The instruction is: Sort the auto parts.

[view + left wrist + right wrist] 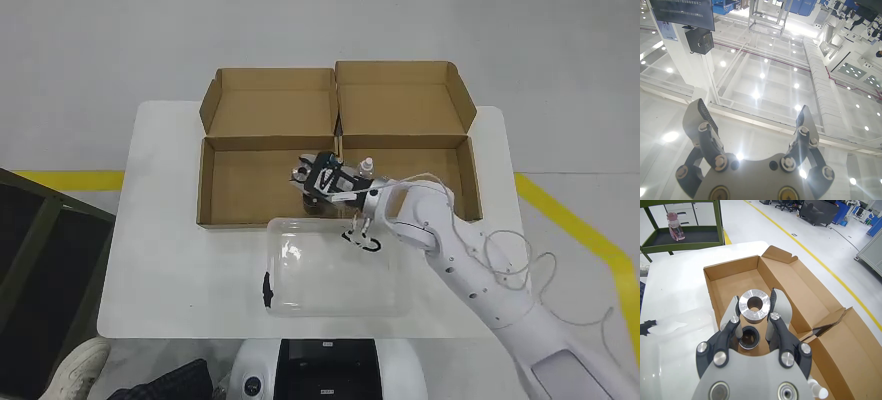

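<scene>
Right gripper (754, 303) (312, 180): we note the fingers drawn in narrow, one pad on each side of a metal ring (762, 313). The ring is a thick silver cylinder with a round bore, and its flat face is turned toward the wrist camera. Both pads touch its outer wall.

Location: the ring is held in the air above the left box (730, 270) (250, 185), at the end next to the right box (420, 165). It hangs well above the box floor. A dark ring (757, 337) lies flat on that same floor, between the two fingers' bases as seen from the wrist.

Both boxes stand side by side on the table (160, 250) with their lids open. A clear tray (320, 285) sits on the near side of them.

Left gripper (752, 106): fingers spread wide with nothing between them, pointing up at the ceiling.
</scene>
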Tool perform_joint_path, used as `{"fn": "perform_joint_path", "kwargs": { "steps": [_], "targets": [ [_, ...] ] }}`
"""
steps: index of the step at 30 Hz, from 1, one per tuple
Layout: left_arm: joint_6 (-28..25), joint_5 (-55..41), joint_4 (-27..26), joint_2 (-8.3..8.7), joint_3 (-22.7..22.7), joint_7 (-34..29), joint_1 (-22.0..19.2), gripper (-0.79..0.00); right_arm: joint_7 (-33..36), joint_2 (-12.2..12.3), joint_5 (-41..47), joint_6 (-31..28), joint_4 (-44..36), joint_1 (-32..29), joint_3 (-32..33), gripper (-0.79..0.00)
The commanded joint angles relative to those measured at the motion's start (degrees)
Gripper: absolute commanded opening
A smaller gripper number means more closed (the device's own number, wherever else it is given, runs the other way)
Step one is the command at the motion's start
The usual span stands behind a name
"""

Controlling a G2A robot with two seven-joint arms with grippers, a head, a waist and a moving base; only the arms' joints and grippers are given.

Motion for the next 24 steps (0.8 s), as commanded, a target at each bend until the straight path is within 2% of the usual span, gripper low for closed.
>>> {"fn": "perform_joint_path", "kwargs": {
  "steps": [1, 11, 24],
  "targets": [
    [0.0, 0.0, 0.0, 0.0, 0.0, 0.0, 0.0, 0.0, 0.8, -0.8, 0.6, 1.0, 2.5, 1.5, -1.3, -0.785],
    [0.0, 0.0, 0.0, 0.0, 0.0, 0.0, 0.0, 0.0, 4.9, -4.7, 1.3, 6.2, 12.7, 7.3, -6.7, -0.785],
    [0.0, 0.0, 0.0, 0.0, 0.0, 0.0, 0.0, 0.0, 8.2, -8.0, 3.1, 7.4, 20.3, 10.6, -8.9, -0.785]
  ]
}}
